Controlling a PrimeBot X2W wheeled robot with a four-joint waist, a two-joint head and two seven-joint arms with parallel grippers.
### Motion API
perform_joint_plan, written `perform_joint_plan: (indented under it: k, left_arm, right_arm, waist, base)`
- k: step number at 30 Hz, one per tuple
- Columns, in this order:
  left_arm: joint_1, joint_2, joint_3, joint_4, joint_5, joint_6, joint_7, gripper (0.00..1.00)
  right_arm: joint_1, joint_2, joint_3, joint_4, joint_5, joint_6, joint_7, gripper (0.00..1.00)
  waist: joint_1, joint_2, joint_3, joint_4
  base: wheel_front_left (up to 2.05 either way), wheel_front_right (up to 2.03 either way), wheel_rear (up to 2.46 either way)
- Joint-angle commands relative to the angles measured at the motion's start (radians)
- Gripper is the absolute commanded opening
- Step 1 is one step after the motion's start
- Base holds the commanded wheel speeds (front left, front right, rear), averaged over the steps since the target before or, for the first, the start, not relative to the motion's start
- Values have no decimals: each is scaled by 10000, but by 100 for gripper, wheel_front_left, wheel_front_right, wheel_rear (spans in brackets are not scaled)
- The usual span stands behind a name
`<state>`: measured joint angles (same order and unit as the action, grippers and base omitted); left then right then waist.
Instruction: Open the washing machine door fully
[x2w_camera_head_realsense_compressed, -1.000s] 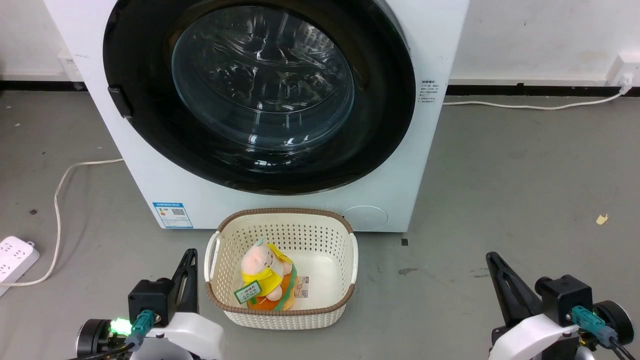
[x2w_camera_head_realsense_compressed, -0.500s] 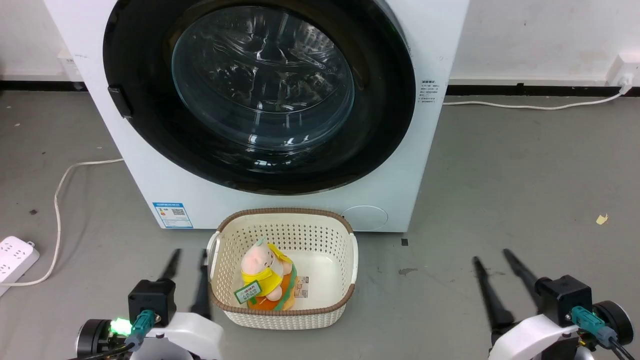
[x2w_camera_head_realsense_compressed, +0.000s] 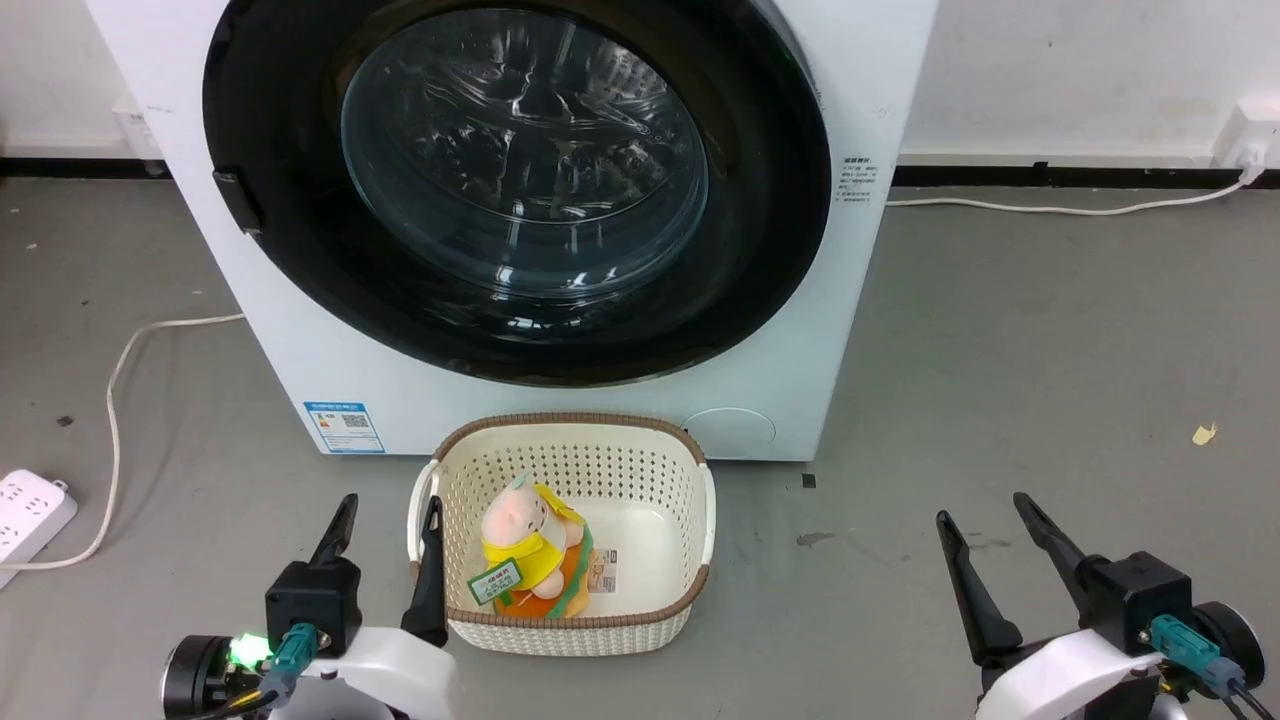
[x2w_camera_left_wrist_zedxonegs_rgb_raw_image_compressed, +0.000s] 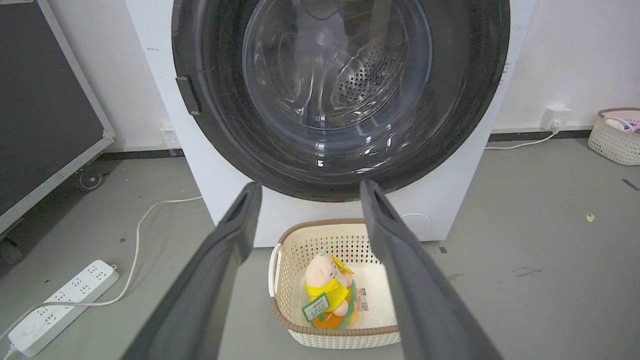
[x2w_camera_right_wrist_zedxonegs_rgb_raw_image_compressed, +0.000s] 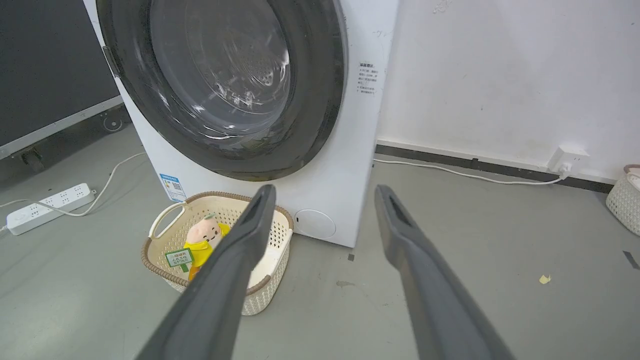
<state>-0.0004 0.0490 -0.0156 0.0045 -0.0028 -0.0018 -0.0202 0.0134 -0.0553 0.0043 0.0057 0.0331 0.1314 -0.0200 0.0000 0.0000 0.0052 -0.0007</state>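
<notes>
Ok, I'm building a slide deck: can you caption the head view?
Closed door above a basket with a toy; left claw and right claw open, low in front.

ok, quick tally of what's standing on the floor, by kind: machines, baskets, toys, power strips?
Washing machine: 1
Baskets: 2, the front basket before the machine and the far basket off by the wall
Plush toy: 1, inside the front basket
Power strip: 1
Total: 5

A cream basket (x2w_camera_head_realsense_compressed: 570, 422) is sitting just beside the left end effector (x2w_camera_head_realsense_compressed: 390, 500), holding a plush toy (x2w_camera_head_realsense_compressed: 528, 550); a power strip (x2w_camera_head_realsense_compressed: 30, 512) is lying well to its left.
</notes>
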Motion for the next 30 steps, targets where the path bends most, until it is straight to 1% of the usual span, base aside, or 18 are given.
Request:
perform_joint_plan:
  k: [1, 10, 20, 23, 25, 27, 28, 29, 30]
  left_arm:
    - [-58, 9, -21, -13, 10, 51, -126, 100]
    - [-199, 20, -183, -49, 19, 85, -314, 100]
    - [-465, 22, -374, -106, 4, 139, -503, 100]
    - [-598, 23, -455, -145, -6, 164, -586, 100]
    - [-632, 23, -477, -156, -8, 171, -606, 100]
    - [-739, 23, -548, -193, -13, 194, -669, 100]
    - [-739, 23, -548, -193, -13, 194, -669, 100]
    - [-819, 22, -601, -223, -22, 212, -711, 100]
    - [-819, 22, -601, -223, -22, 212, -711, 100]
  right_arm:
    - [-69, 6, 5, 13, 161, -1, -128, 100]
    - [-381, -14, -41, 58, 532, -1, -316, 100]
    - [-1081, -321, -188, 93, 1166, -2, -398, 100]
    - [-1525, -440, -250, 152, 1642, -2, -233, 100]
    - [-1651, -445, -291, 175, 1804, -2, -174, 100]
    - [-2088, -446, -453, 299, 2289, -2, 46, 100]
    - [-2088, -446, -453, 299, 2289, -2, 46, 100]
    - [-2438, -395, -635, 426, 2655, -3, 240, 100]
    - [-2438, -395, -635, 426, 2655, -3, 240, 100]
  waist:
    - [0, 0, 26, 7]
    - [0, 0, 317, 77]
    - [0, 0, 733, 248]
    - [0, 0, 934, 330]
    - [0, 0, 985, 350]
    - [0, 0, 1158, 419]
    - [0, 0, 1158, 419]
    - [0, 0, 1304, 477]
    - [0, 0, 1304, 477]
  base:
    - [0, 0, 0]
    - [0, 0, 0]
    - [0, 0, 0]
    - [0, 0, 0]
    - [0, 0, 0]
    - [0, 0, 0]
    - [0, 0, 0]
    - [0, 0, 0]
    - [0, 0, 0]
